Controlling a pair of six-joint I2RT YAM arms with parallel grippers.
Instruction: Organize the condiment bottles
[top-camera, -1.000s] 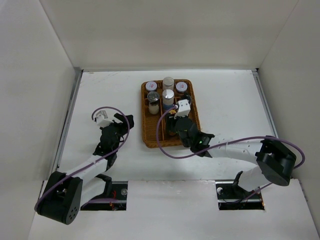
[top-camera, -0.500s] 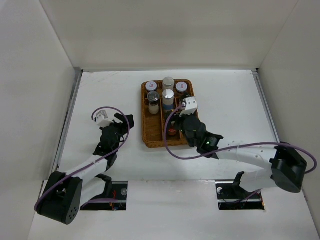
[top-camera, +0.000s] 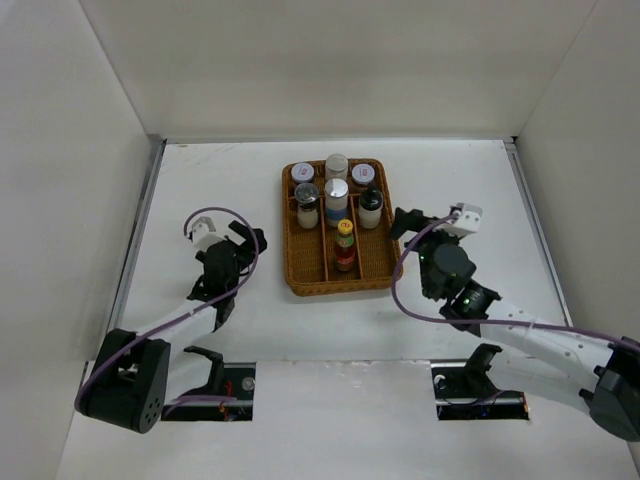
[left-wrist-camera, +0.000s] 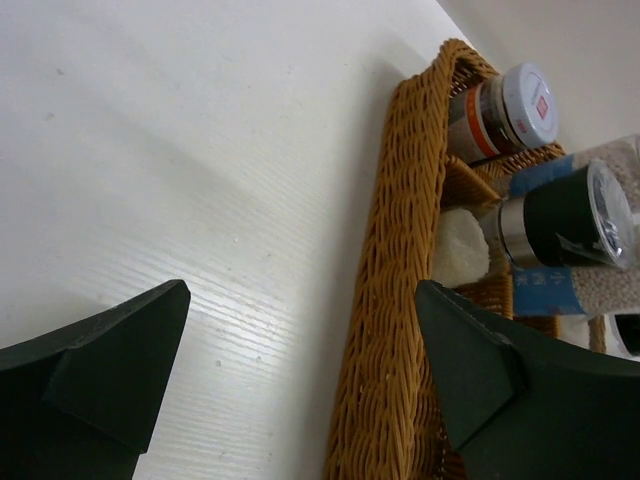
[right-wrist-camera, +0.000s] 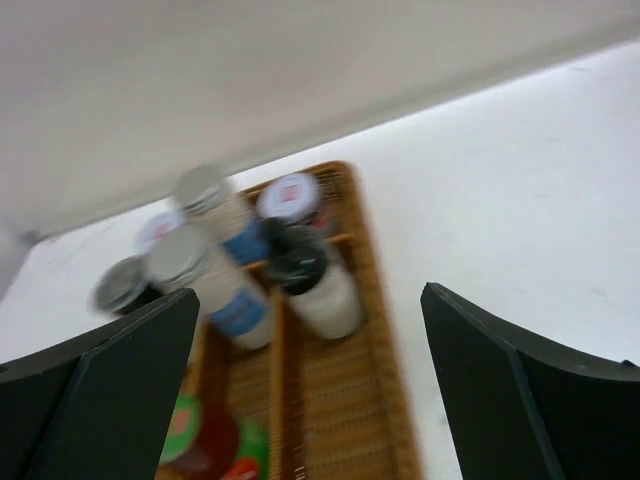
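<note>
Jaws on both arms gape empty, flanking the ribbed wicker tray (top-camera: 306, 262) holding cylindrical, round-capped condiment bottles (top-camera: 337, 190).

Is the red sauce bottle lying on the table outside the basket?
No, the red sauce bottle stands inside the wicker tray, in its middle column, with the other bottles.

Seven bottles (top-camera: 337, 192) sit inside the tray (top-camera: 330, 287) (itself on the table (top-camera: 200, 180)).
</note>
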